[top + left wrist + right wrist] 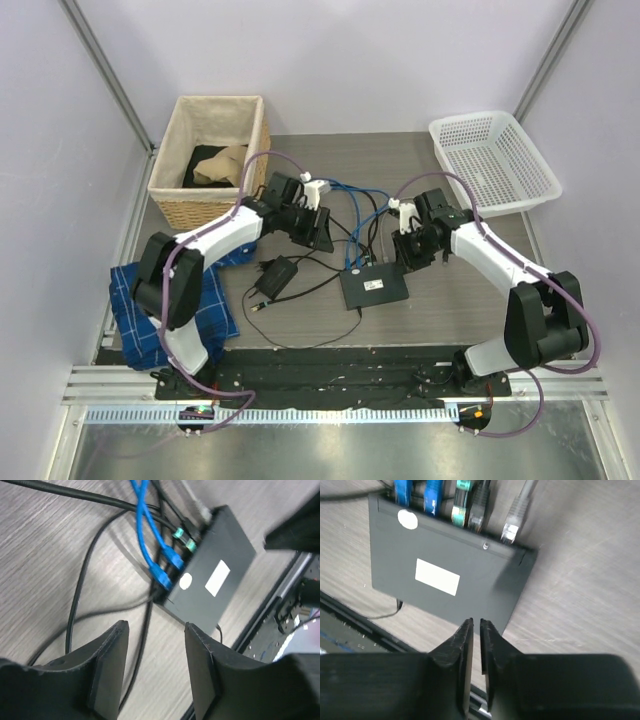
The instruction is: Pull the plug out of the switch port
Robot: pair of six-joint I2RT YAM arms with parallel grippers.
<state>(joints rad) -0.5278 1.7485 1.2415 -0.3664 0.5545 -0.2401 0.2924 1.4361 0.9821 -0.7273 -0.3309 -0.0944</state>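
The switch port [374,288] is a flat black box with a white label, lying at the table's middle. It also shows in the left wrist view [207,577] and the right wrist view [445,575]. Along its far side sit two blue plugs [434,495], a green-booted plug [462,502], a black plug [477,507] and a grey cable's clear plug [510,530], which lies at the socket edge; I cannot tell if it is seated. My left gripper [155,630] is open and empty, left of the box. My right gripper [475,622] is shut on nothing, above the box's far right corner.
A small black power adapter [278,275] lies left of the switch, with cables looping around it. A wicker basket [165,190] stands at the back left, a white plastic basket [495,160] at the back right. A blue cloth [225,315] lies at the left.
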